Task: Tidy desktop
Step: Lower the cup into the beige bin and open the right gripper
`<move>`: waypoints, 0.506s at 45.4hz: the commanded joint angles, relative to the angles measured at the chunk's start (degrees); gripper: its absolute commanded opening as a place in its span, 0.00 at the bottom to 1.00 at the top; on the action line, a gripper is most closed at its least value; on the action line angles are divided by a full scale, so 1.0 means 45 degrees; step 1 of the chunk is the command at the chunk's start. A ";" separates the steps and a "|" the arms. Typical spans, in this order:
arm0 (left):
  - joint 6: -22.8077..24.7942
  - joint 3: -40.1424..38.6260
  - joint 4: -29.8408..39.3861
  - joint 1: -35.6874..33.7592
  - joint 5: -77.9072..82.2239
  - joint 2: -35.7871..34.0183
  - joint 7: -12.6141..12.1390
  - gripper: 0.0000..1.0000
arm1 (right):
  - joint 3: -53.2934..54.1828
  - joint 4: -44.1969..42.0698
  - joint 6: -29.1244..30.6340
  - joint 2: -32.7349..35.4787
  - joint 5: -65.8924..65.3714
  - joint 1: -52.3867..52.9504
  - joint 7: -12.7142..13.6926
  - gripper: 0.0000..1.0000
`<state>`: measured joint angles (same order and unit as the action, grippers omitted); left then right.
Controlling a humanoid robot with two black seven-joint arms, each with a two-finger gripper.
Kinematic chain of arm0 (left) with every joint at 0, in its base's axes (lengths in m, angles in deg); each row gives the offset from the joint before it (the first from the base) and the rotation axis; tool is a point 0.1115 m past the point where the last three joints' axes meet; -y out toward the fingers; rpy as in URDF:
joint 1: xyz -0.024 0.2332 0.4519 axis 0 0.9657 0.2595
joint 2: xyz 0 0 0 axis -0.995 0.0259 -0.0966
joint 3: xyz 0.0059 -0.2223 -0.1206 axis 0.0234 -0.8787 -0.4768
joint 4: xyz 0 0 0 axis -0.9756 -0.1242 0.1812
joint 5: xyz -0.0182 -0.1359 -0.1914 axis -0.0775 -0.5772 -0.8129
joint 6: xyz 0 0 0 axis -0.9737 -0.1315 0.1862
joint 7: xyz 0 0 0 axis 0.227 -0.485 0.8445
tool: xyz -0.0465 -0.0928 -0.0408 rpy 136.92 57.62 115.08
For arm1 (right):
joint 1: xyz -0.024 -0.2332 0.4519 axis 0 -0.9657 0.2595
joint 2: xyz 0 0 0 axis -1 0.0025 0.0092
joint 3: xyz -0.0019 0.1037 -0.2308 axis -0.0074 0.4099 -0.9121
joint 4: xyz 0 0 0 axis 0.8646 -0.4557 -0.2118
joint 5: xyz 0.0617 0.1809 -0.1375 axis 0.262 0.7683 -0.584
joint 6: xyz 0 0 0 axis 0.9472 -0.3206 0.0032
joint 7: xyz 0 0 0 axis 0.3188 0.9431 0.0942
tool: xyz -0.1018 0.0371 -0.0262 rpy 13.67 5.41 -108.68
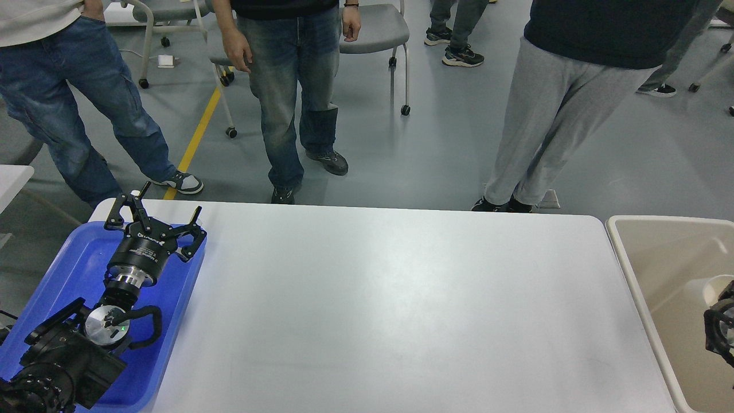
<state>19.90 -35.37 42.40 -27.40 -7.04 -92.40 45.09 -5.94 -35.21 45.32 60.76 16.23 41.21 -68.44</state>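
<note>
The desktop (401,310) is a large white tabletop with rounded corners, and its surface is bare. My left gripper (163,213) hovers over the far end of a blue tray (86,258) at the table's left edge. Its fingers are spread open and hold nothing. My right gripper (721,332) shows only as a dark part at the right edge of the view, over the beige bin (648,269). Its fingers cannot be told apart.
A pale rounded object (714,288) lies inside the beige bin next to my right gripper. Three people (292,103) stand close beyond the table's far edge, with wheeled chairs (378,34) behind them. Another white table corner (11,178) shows at far left.
</note>
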 commanded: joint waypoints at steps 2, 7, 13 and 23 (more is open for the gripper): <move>0.0000 -0.0009 0.0000 0.0000 0.0000 0.0000 0.0007 1.00 | 0.0104 -0.0029 -0.0345 -0.0310 0.1053 -0.0268 0.0218 0.00; 0.0000 -0.0009 0.0000 0.0000 0.0000 0.0000 0.0007 1.00 | 0.0123 -0.0009 -0.0345 -0.0348 0.1171 -0.0503 0.0198 0.00; 0.0000 0.0011 0.0000 0.0000 0.0000 0.0000 0.0007 1.00 | 0.0182 -0.0009 -0.0326 -0.0368 0.1171 -0.0639 0.0179 0.51; 0.0000 0.0010 0.0000 0.0000 0.0000 0.0000 0.0007 1.00 | 0.0183 -0.0048 -0.0326 -0.0349 0.1152 -0.0659 0.0062 1.00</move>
<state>19.90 -35.37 42.40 -27.40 -7.04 -92.40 45.11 -4.76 -35.27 43.96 59.30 21.00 38.74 -67.81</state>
